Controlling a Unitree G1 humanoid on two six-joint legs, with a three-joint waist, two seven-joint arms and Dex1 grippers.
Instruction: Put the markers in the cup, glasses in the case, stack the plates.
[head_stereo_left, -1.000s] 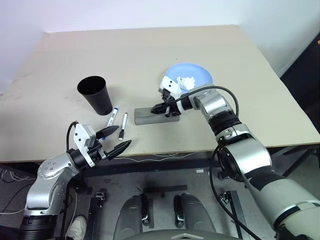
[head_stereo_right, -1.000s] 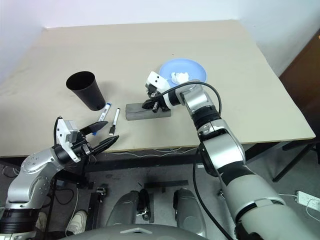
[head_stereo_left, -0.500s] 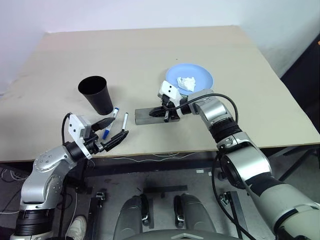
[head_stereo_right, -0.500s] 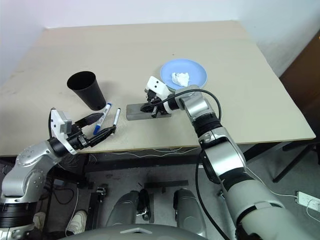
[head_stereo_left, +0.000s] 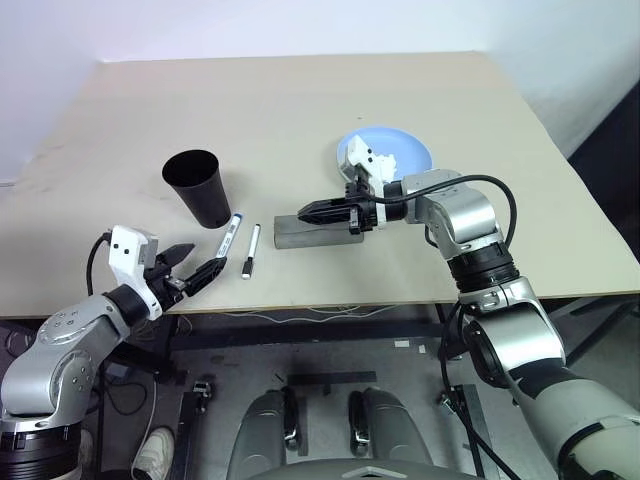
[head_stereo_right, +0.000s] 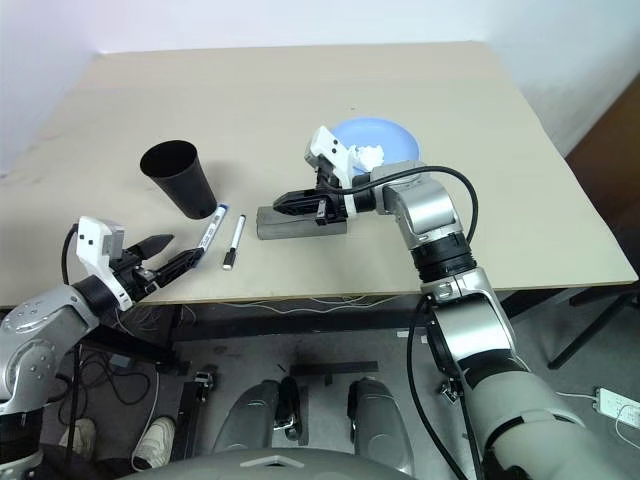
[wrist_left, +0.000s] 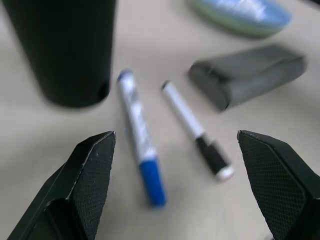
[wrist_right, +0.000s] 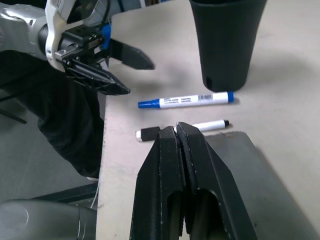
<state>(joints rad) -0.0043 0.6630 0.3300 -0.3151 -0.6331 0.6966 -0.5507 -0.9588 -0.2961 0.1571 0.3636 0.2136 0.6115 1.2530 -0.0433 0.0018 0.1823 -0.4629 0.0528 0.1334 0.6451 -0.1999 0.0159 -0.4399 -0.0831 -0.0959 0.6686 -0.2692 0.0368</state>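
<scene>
Markers: both are lying flat on the table (head_stereo_left: 300, 100), side by side, between the cup (head_stereo_left: 198, 187) and the case (head_stereo_left: 316, 231). The blue-capped marker (head_stereo_left: 229, 236) is lying just beside the foot of the cup; in the left wrist view its blue cap is pointing toward the gripper. The black-capped marker (head_stereo_left: 250, 251) is lying close beside it, toward the case, cap end nearest the table's front edge.

Cup: standing upright, mouth up, nothing visible inside.

Case: sitting closed, lid down, between the markers and the plates.

Plates: the light blue plate (head_stereo_left: 410, 152) is sitting behind the case with a crumpled white object (head_stereo_right: 370, 156) on it. In the left wrist view a pale green rim (wrist_left: 235, 17) is showing beneath the blue one, so the two appear stacked.

Left gripper (head_stereo_left: 190, 268): hovering at the front edge of the table, pointing toward the markers, apart from them. Its jaws are standing wide apart and holding nothing; in the left wrist view both markers are showing between the two fingers (wrist_left: 87, 170).

Right gripper (head_stereo_left: 312, 211): hanging just above the case, pointing toward the cup side. Its jaws are pressed fully together with nothing between them, as the right wrist view shows.
</scene>
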